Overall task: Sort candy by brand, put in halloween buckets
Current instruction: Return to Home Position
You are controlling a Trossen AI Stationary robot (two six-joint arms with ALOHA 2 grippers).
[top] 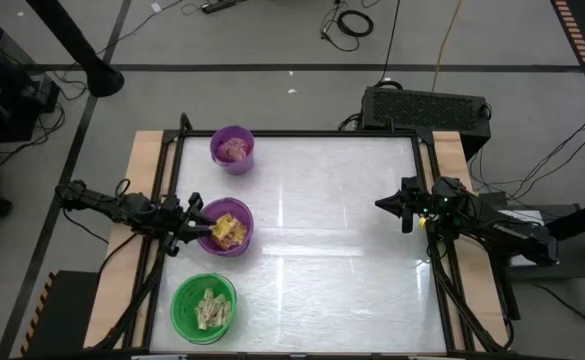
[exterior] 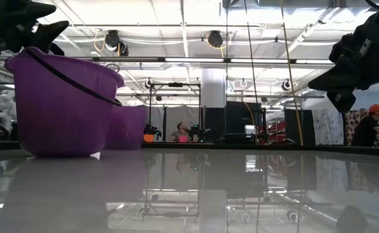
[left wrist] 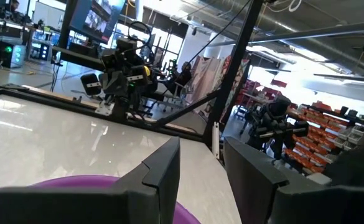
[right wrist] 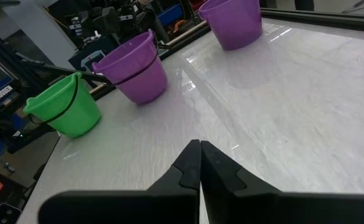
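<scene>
While yellow packets (top: 228, 231) lie in the wide purple plastic bucket (top: 249, 228), small purple tub (top: 251, 146) and green tub (top: 177, 306) flank it; left gripper (top: 194, 222) hovers just beside its rim, parted, empty; right gripper (top: 385, 205) well apart, pinched closed.

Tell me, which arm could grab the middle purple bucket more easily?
Left, probably: the left gripper sits open right beside that bucket, while the right gripper is shut and far off.

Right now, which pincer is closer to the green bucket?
The left. The left pincer hangs at the rim of the wider purple bucket, next along from the green bucket; the right pincer sits across the table, near its right edge.
</scene>
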